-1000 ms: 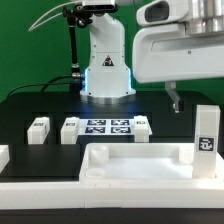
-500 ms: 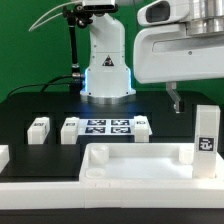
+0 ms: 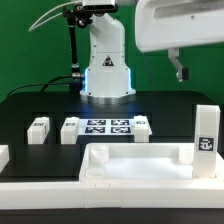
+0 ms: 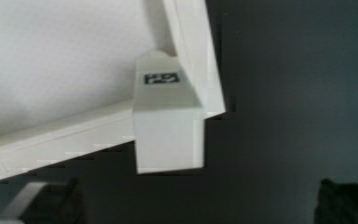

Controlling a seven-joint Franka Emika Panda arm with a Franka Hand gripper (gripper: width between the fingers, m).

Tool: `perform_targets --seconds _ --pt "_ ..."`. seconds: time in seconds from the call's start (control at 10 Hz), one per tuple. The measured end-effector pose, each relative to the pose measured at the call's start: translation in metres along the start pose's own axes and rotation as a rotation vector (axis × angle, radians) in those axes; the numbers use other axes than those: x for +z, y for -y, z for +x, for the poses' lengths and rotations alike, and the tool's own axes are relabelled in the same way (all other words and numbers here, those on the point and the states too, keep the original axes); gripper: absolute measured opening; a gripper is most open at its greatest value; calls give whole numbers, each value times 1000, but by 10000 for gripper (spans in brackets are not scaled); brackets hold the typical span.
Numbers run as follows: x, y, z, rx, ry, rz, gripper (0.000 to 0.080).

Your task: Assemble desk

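The white desk top (image 3: 130,152) lies flat at the front of the black table. One square leg (image 3: 205,134) stands upright in its corner on the exterior view's right, with a tag on its side. My gripper (image 3: 181,74) hangs above and behind that leg, apart from it. In the wrist view the same leg (image 4: 172,120) and the top's rim (image 4: 69,135) lie below my gripper (image 4: 197,205). The dark fingers (image 4: 44,203) stand wide apart with nothing between them. Three loose legs (image 3: 38,127) (image 3: 68,129) (image 3: 143,126) lie farther back.
The marker board (image 3: 105,127) lies between the loose legs in front of the robot base (image 3: 106,70). A long white border rail (image 3: 60,190) runs along the front edge, and another white piece (image 3: 3,156) sits at the exterior view's left.
My gripper has moved up, away from the upright leg. The leg, the top and the loose legs have not moved.
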State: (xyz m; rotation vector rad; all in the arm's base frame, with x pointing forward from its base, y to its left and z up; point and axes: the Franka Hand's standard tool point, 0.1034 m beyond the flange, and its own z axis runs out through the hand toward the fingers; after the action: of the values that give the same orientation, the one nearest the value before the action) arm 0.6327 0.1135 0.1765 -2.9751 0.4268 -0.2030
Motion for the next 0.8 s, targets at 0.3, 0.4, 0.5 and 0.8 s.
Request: perform_targets --seconds 0.3,0.4,0.5,0.8 --pt "9 -8 -8 -163 -5 -4 649" --pt "10 -8 -8 -203 -3 -5 649" --pt "10 -9 -8 -292 -3 -6 649" --pt "26 -43 -45 -400 19 -27 649"
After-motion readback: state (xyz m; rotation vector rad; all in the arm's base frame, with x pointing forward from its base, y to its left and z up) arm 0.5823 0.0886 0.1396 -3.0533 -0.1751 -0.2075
